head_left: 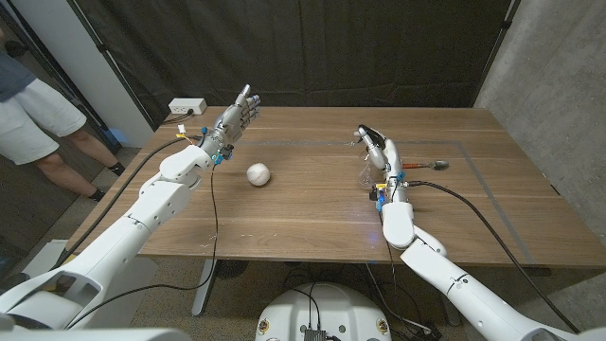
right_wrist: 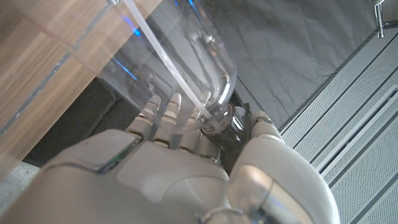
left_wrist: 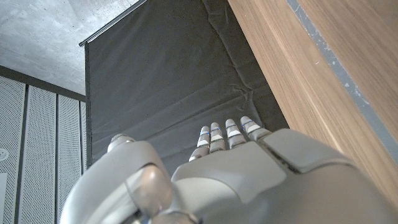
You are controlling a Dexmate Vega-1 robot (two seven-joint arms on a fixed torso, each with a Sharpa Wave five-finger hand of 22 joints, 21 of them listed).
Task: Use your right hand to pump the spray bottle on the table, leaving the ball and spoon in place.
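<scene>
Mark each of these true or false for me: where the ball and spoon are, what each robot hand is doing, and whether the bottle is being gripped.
1. The ball lies on the table between the two arms. True.
2. The right robot hand is wrapped around the clear bottle. True.
3. The left robot hand holds the spoon. False: it holds nothing, fingers apart, near the table's far left.
4. The spoon lies left of the ball. False: it lies beside the right robot hand, toward the table's right.
5. The ball touches the bottle. False: they are well apart.
</scene>
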